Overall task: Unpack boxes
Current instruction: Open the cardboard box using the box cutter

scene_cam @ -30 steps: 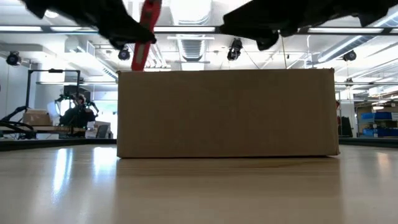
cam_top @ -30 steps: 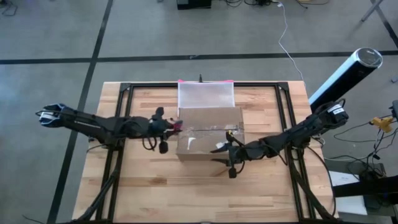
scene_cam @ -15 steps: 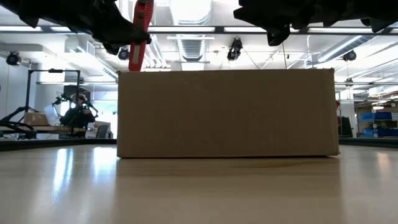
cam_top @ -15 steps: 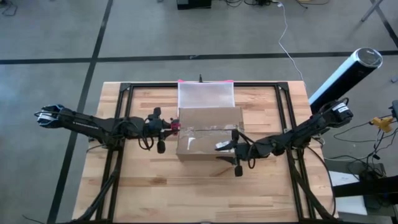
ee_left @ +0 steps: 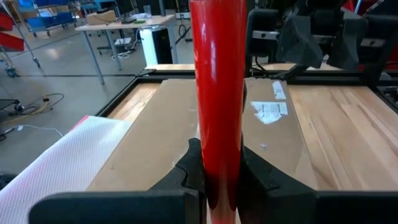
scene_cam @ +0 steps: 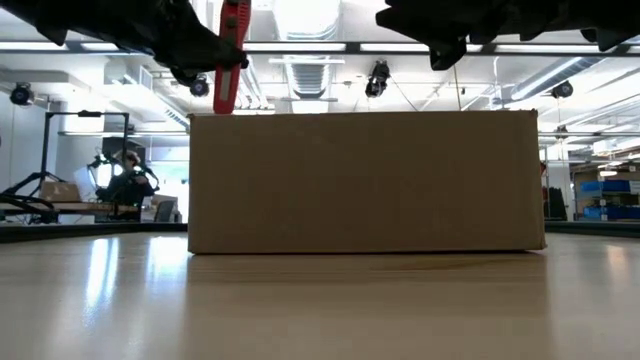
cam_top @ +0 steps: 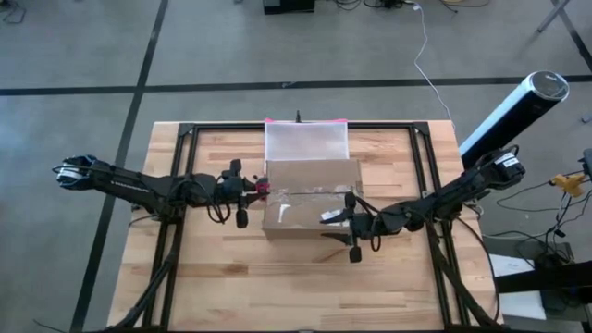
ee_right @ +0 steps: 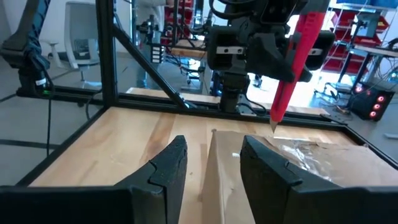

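We see a brown corrugated cardboard box (cam_top: 311,198) with its flaps closed sitting near the middle of the light wooden slatted table (cam_top: 222,268), its top seam covered by a strip of clear tape (cam_top: 314,191) and a small white label (cam_top: 280,213) on the top face. In the low view the box (scene_cam: 365,181) stands flat on the tabletop and fills the centre. Touching its far side lies a translucent zip pouch with a pink edge (cam_top: 306,141).

Our left gripper (cam_top: 260,188) sits at the box's left edge, above the top face, and is clenched on a red rod-shaped cutting tool (ee_left: 217,106) that stands upright between its dark fingers (ee_left: 190,168). In the low view the red tool (scene_cam: 230,55) hangs tip down just above the box's top left corner. From the right wrist view the tool (ee_right: 293,62) slants down with its tip just over the taped seam; we cannot tell whether it touches.

Our right gripper (cam_top: 350,220) hovers over the box's right front part, near the tape. In its own wrist view the two dark fingers (ee_right: 168,163) are spread apart with nothing between them, the box's edge below
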You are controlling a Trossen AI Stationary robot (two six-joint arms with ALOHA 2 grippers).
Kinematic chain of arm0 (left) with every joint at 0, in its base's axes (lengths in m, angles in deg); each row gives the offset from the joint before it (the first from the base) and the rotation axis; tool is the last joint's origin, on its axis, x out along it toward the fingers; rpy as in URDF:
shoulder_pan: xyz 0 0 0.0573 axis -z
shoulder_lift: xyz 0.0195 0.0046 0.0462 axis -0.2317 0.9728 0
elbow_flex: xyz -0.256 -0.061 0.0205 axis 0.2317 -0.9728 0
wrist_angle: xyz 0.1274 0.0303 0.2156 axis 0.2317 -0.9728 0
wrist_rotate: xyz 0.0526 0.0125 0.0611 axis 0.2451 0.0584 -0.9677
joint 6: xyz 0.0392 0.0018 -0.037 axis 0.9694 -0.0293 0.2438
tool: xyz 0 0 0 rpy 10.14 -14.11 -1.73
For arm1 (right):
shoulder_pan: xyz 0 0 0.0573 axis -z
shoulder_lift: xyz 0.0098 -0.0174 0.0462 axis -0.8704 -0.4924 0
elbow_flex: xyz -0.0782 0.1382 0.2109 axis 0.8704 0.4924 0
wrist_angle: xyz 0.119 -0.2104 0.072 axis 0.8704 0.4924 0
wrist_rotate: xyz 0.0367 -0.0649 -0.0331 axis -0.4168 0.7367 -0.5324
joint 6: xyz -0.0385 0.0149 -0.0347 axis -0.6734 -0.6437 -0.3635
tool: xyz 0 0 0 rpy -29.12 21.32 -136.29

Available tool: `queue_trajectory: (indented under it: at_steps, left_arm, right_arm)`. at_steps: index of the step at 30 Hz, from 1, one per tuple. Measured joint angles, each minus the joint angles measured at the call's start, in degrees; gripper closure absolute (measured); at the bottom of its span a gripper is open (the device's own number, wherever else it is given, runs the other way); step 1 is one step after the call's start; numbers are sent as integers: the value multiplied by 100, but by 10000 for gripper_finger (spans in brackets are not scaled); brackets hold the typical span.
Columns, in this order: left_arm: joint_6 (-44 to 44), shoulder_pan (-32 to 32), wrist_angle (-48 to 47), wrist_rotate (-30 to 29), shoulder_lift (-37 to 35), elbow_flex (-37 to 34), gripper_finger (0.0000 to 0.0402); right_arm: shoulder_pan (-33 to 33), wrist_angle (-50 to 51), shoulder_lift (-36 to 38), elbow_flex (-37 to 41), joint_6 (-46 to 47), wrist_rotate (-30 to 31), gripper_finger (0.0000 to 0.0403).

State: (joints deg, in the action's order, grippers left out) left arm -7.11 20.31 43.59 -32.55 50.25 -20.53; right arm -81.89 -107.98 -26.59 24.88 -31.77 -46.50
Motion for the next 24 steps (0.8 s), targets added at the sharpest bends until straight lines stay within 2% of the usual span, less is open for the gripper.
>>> queue_trajectory:
  at_steps: [12,24]
  left_arm:
    - [1,0,92,0,30,-2,367]
    - [-1,-17,99,0,34,-2,367]
  right_arm:
    - [2,4,0,0,-163,0,295]
    - [2,9,2,0,-170,2,281]
